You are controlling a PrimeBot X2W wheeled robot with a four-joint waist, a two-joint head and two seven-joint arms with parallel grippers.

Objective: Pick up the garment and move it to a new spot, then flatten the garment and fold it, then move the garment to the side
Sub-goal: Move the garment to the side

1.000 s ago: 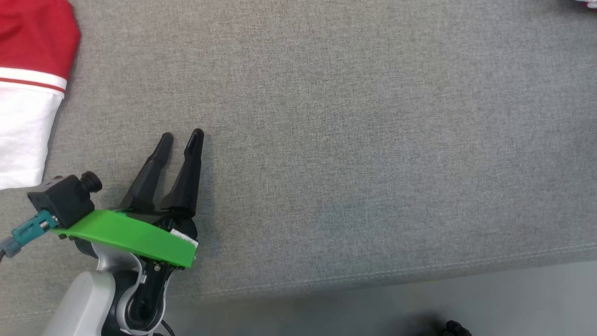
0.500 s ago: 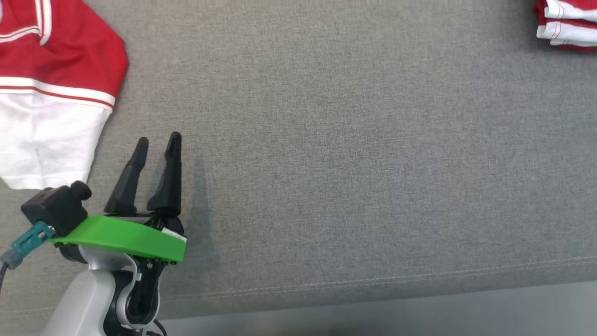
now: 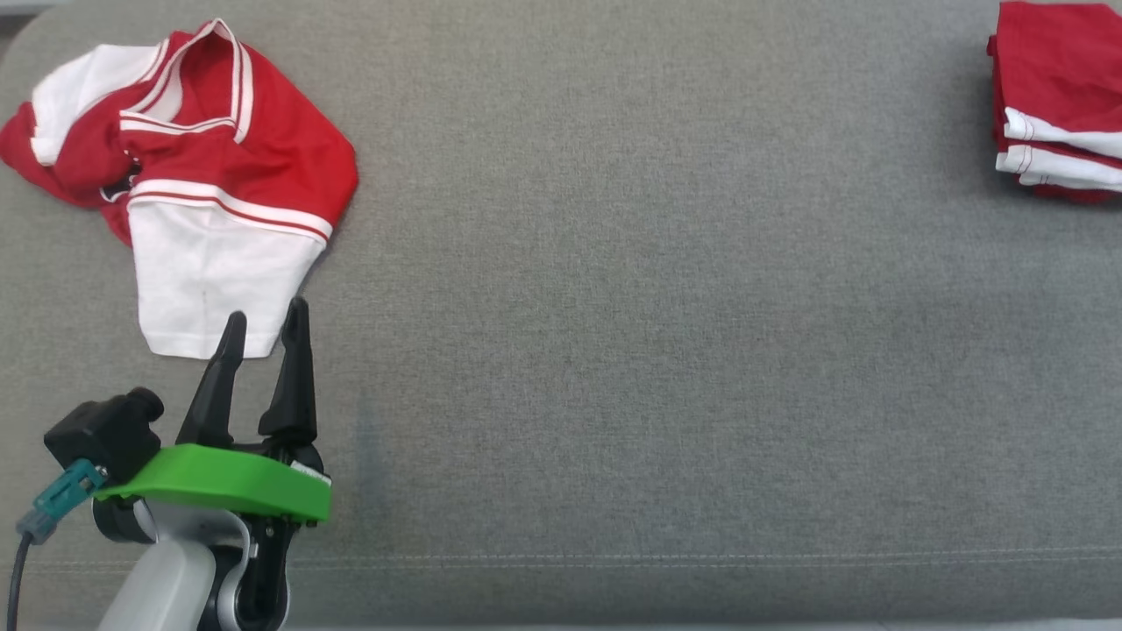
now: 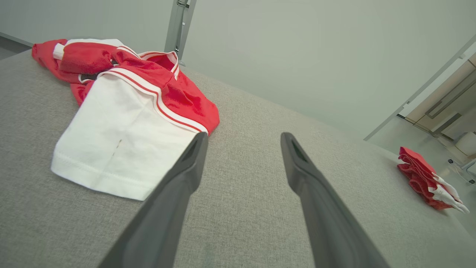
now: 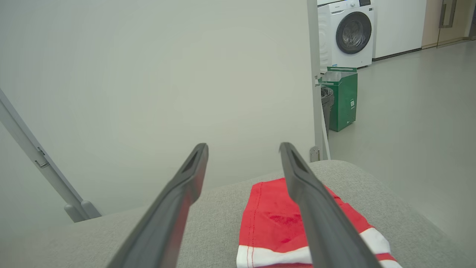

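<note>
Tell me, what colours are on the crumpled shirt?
The crumpled shirt is red and white, with thin stripes; head view shows it best.

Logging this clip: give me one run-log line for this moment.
phase: pre-grasp | left gripper: open, by crumpled garment hem | right gripper: open | folded pile: far right

The head camera looks steeply down from above and behind the left gripper (image 3: pixel 266 310), high enough to take in the wide grey surface (image 3: pixel 657 307). The shirt (image 3: pixel 228 175) lies just ahead of the fingertips and the stack (image 3: pixel 1056 96) far off to the gripper's right. The left wrist camera sits low and close over the surface, facing along the fingers. It shares the shirt, ahead and left, and the stack, well to the right. The right wrist camera faces along the right gripper (image 5: pixel 243 145), low and near the stack, towards a wall.
</note>
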